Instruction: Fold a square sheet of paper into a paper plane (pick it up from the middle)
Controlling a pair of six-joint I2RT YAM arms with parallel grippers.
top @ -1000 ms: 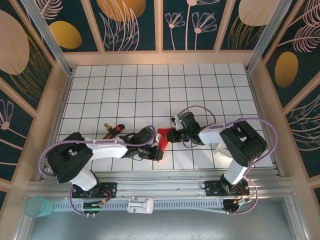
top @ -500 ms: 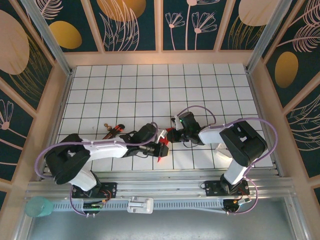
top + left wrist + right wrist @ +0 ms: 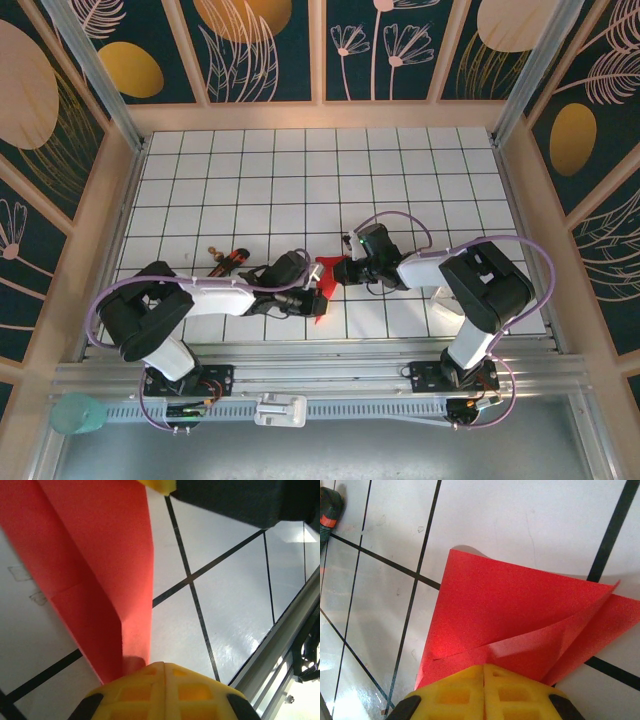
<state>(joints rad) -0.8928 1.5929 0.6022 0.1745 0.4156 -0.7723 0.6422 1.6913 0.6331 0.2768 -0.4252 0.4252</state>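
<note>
**Top external view.** 2 black-and-white arms reach toward each other over the white gridded table (image 3: 300, 180). The creased red sheet of paper (image 3: 325, 267) sits just below the centre of the frame, between the 2 claws, as a narrow folded shape whose lower point aims at the bottom edge. The left gripper (image 3: 312, 292) meets the sheet from the left and the right gripper (image 3: 343, 270) meets its upper part from the right. A black-and-red marker (image 3: 228, 262) lies to the left of the paper, well apart from it, with a small brown item (image 3: 212, 252) just beside its left end.

**Left wrist view.** The 2 yellow fingers (image 3: 135, 692) at the bottom centre are pressed together on the sheet's lower tip. The paper runs from there up to the upper left corner, with 1 crease along its length.

**Right wrist view.** The yellow fingers (image 3: 455, 692) at the bottom centre are likewise closed together, pinching the folded edge. 2 layers of paper fan out above them. The marker's dark end shows in the upper left corner.
</note>
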